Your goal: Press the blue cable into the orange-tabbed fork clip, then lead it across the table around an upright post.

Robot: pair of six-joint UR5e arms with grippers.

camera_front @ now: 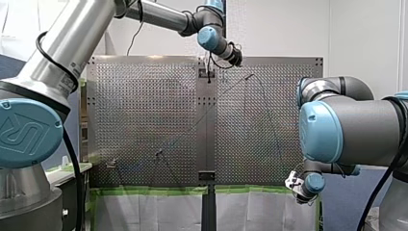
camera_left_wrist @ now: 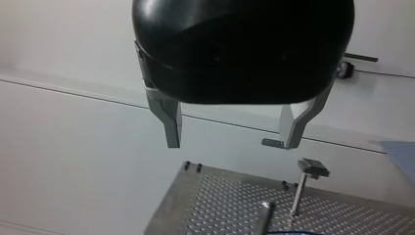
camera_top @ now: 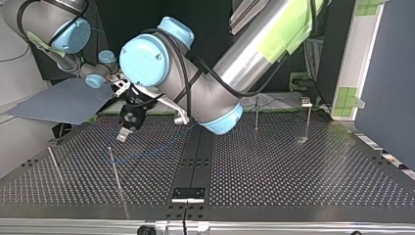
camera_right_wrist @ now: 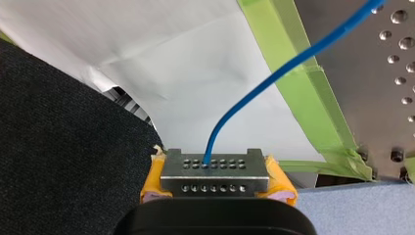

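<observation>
The blue cable comes out from between the yellow pads of my right gripper, which is shut on it just off the table's taped corner. From there it runs over the perforated table. In the top view the blue cable lies faintly across the plate below my left gripper. In the left wrist view my left gripper hangs open high above the table, black with metal fingers and nothing between them. I cannot make out an orange-tabbed clip.
Thin upright posts and a post with a small clip on top stand at the top view's right. Two slanting rods rise at its left. A T-headed post stands under my left gripper. Green tape edges the table.
</observation>
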